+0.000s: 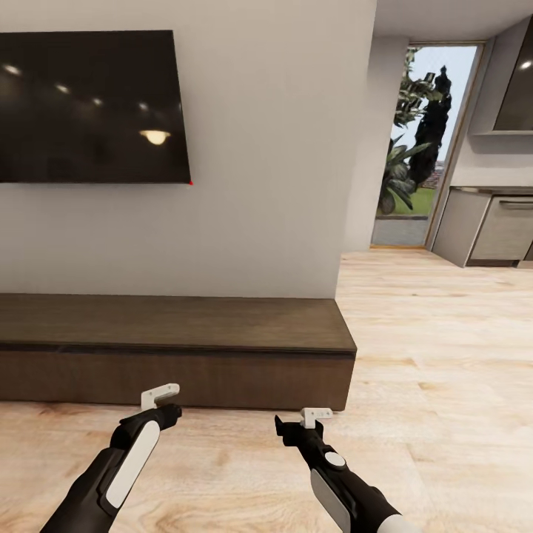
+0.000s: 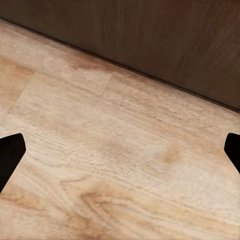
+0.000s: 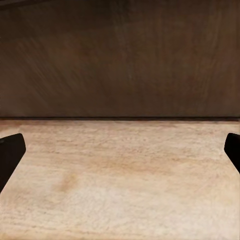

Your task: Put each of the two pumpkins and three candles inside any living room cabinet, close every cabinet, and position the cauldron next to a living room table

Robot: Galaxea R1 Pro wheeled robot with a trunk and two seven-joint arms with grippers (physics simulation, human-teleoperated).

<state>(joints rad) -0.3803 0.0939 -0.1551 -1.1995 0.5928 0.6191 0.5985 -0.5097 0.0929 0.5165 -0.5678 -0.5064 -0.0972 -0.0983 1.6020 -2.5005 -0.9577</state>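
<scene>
The cabinet (image 1: pixel 178 326) is a long, low dark-brown unit against the wall straight ahead, and its front looks flush and shut. My left gripper (image 1: pixel 175 411) hovers low over the wooden floor just in front of it, fingers spread wide. My right gripper (image 1: pixel 284 429) hangs near the cabinet's right end, also open and empty. The left wrist view has the cabinet's base (image 2: pixel 160 45) running across beyond the open fingers (image 2: pixel 10 152). In the right wrist view the cabinet front (image 3: pixel 120 60) faces me squarely between the fingers (image 3: pixel 11 150). The pumpkins, candles, cauldron and table are out of view.
A large black TV (image 1: pixel 89 107) hangs on the wall above the cabinet. Right of the wall's corner, light wooden floor (image 1: pixel 437 333) leads to a glass door (image 1: pixel 422 148) and grey kitchen units (image 1: pixel 488 226).
</scene>
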